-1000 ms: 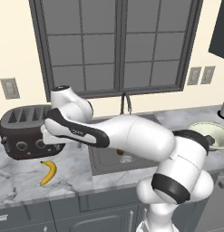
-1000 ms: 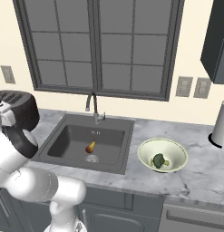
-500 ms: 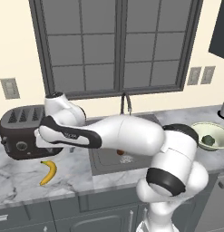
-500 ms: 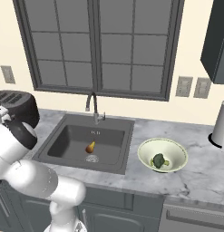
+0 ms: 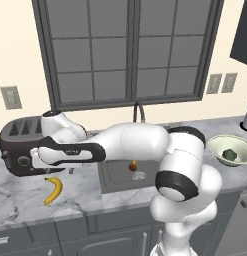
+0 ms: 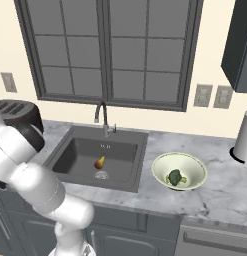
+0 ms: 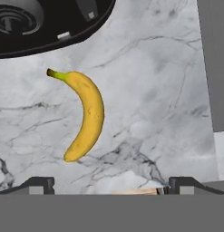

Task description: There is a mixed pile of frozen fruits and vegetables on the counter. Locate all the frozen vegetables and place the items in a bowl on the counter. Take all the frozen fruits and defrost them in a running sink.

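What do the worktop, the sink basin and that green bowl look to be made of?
The counter looks like polished marble: white with grey veins. The sink seems matte dark grey, perhaps composite or coated metal, with a shiny metal drain. The bowl looks like glazed ceramic, pale green and smooth, though plastic is possible.

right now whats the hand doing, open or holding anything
Hand: open, holding nothing, above the banana on the counter.

A glossy white arm (image 5: pixel 140 145) of bulbous rounded links with black joint bands, a dark forearm panel bearing what may be small lettering
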Tool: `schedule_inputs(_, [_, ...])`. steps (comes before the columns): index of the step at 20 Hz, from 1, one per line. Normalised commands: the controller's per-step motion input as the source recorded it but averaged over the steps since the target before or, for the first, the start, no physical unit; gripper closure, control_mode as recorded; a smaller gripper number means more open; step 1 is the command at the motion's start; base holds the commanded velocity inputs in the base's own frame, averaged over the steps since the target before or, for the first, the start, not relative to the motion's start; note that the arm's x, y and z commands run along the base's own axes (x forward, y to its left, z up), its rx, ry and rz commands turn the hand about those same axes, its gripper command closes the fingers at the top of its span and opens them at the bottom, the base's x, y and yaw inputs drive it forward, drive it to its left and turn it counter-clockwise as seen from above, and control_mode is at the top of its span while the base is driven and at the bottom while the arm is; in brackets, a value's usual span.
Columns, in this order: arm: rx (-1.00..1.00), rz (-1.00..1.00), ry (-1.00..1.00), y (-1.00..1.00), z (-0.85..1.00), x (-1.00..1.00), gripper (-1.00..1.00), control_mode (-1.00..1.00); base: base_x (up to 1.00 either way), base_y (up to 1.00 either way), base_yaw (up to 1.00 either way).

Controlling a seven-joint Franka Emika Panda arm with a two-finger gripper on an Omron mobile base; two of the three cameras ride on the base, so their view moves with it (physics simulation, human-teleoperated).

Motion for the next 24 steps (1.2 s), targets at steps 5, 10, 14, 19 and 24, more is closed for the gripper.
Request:
schedule_inputs(5, [0.00,0.00,0.00,0.18,-0.29,0.12,-1.00,-1.00,0.00,0.00,0.00])
schedule_inputs(10, [0.00,0.00,0.00,0.09,-0.31,0.17,-1.00,-1.00,0.00,0.00,0.00])
schedule_inputs(14, [0.00,0.00,0.00,0.06,-0.32,0.20,-1.00,-1.00,0.00,0.00,0.00])
schedule_inputs(19, [0.00,0.00,0.00,0.11,-0.32,0.18,-1.00,-1.00,0.00,0.00,0.00])
schedule_inputs(24, [0.00,0.01,0.00,0.25,-0.15,0.02,-1.00,-1.00,0.00,0.00,0.00])
